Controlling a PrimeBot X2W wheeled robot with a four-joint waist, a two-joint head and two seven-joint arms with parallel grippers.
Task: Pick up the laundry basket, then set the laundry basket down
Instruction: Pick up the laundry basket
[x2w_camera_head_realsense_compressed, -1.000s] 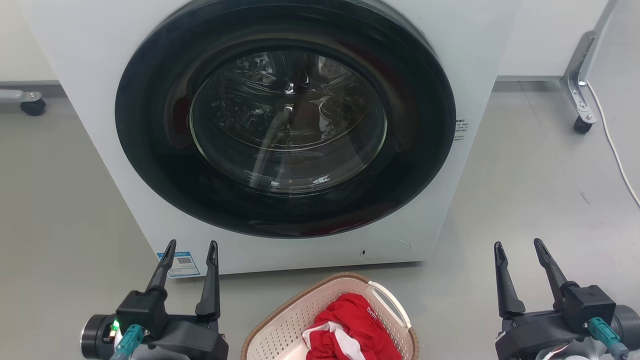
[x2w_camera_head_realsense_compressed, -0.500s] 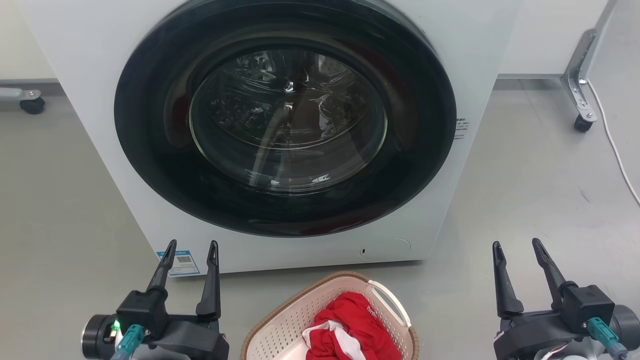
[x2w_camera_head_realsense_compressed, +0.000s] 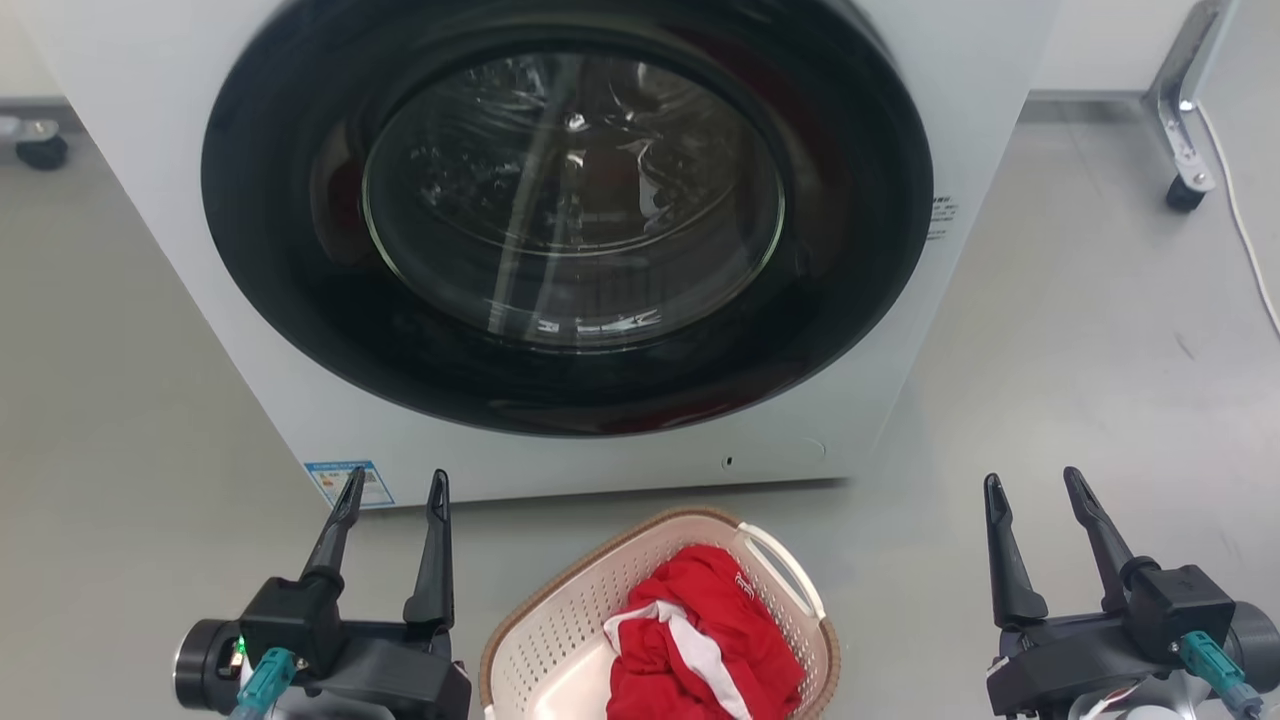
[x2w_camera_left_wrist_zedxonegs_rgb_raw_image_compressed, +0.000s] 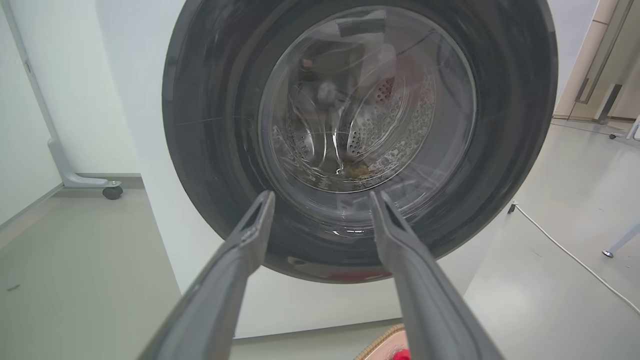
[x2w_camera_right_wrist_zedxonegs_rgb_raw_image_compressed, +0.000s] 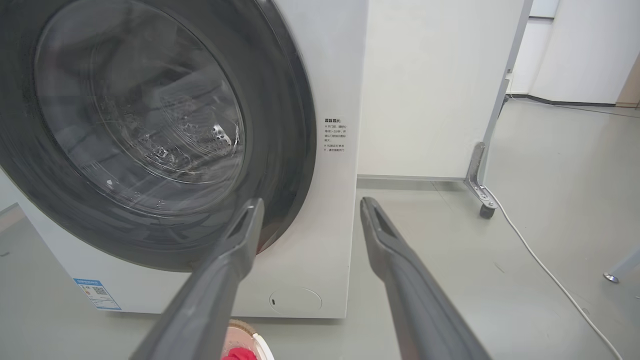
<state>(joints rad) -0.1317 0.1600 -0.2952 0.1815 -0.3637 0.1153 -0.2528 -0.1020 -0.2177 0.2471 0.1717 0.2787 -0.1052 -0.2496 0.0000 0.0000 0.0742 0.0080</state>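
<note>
The laundry basket (x2w_camera_head_realsense_compressed: 555, 640), holding red clothing (x2w_camera_head_realsense_compressed: 720, 640), sits on the floor (x2w_camera_head_realsense_compressed: 1060, 350) just in front of the washer (x2w_camera_head_realsense_compressed: 985, 110), where the left gripper (x2w_camera_head_realsense_compressed: 397, 478) and right gripper (x2w_camera_head_realsense_compressed: 1032, 480) hover, fingers spread apart.

We are looking down and forward from the head, close over the washer (x2w_camera_head_realsense_compressed: 600, 465), our left wrist is facing its door (x2w_camera_left_wrist_zedxonegs_rgb_raw_image_compressed: 360, 100) square-on from low, our right wrist is viewing it obliquely, all sharing that door
</note>
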